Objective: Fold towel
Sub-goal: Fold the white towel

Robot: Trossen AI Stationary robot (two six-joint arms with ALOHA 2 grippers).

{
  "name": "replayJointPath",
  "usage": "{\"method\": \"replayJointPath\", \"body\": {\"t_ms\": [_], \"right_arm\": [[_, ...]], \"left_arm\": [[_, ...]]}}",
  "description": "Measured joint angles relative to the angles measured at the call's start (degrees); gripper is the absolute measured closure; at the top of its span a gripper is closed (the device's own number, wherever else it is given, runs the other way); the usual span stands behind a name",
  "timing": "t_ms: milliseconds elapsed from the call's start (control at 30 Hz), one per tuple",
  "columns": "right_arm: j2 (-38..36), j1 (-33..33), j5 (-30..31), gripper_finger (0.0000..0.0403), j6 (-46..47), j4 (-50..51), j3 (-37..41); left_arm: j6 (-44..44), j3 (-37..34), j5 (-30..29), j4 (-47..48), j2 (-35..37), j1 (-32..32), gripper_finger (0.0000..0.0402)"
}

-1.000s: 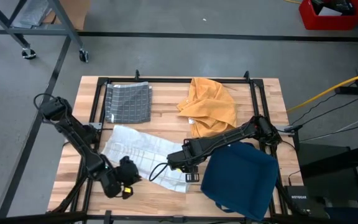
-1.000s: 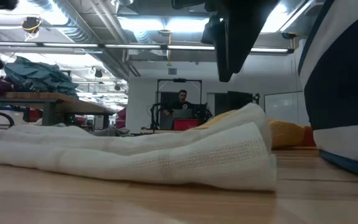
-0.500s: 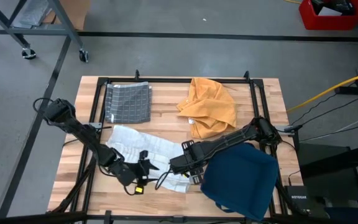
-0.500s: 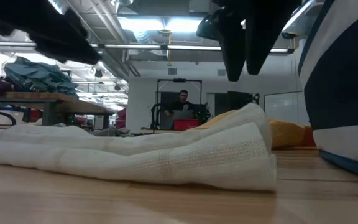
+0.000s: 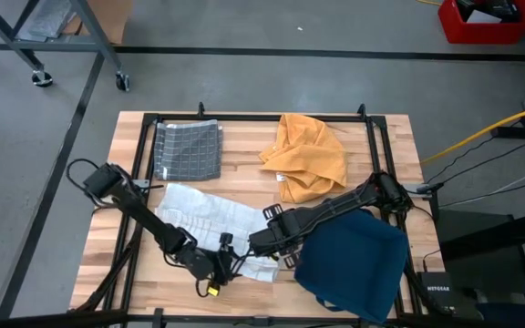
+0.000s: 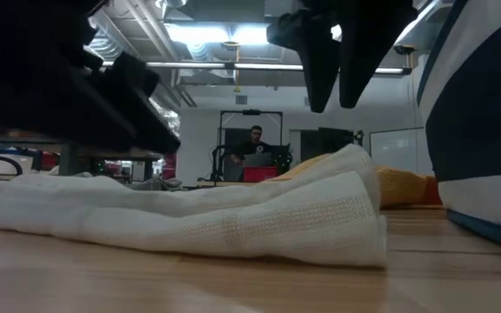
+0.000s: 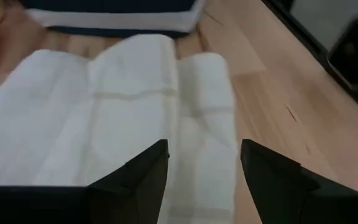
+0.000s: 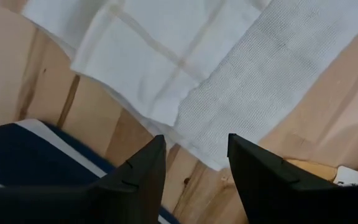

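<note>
Since a second ago my left arm has swung in from the table's near-left corner, and my left gripper (image 5: 219, 266) now hangs over the near edge of the white towel (image 5: 210, 228), its fingers (image 7: 143, 180) parted about halfway with nothing between them. My right gripper (image 5: 264, 239) has hardly shifted; it hovers above the towel's right end, fingers (image 8: 138, 171) parted about halfway and empty, clear of the cloth in the low view.

That towel lies flat and loosely creased on the wooden table (image 5: 244, 164), near the front, between my two arms. Just to its right sits a dark blue bag with white bands (image 5: 354, 260). Farther back lie a grey checked towel (image 5: 188, 150), folded flat, and a crumpled orange cloth (image 5: 308, 155). Beyond the table, a person (image 6: 252, 143) sits at a desk.
</note>
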State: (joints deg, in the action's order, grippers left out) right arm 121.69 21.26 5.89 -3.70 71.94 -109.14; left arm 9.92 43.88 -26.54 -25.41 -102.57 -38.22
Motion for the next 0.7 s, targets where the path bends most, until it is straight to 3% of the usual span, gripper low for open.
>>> {"method": "replayJointPath", "body": {"t_ms": [700], "right_arm": [[0.00, 0.09, -0.02, 0.0229, 0.31, -3.56, 0.02]], "left_arm": [[-3.28, 2.23, -0.68, 0.85, -3.60, 5.16, 0.0208]]}}
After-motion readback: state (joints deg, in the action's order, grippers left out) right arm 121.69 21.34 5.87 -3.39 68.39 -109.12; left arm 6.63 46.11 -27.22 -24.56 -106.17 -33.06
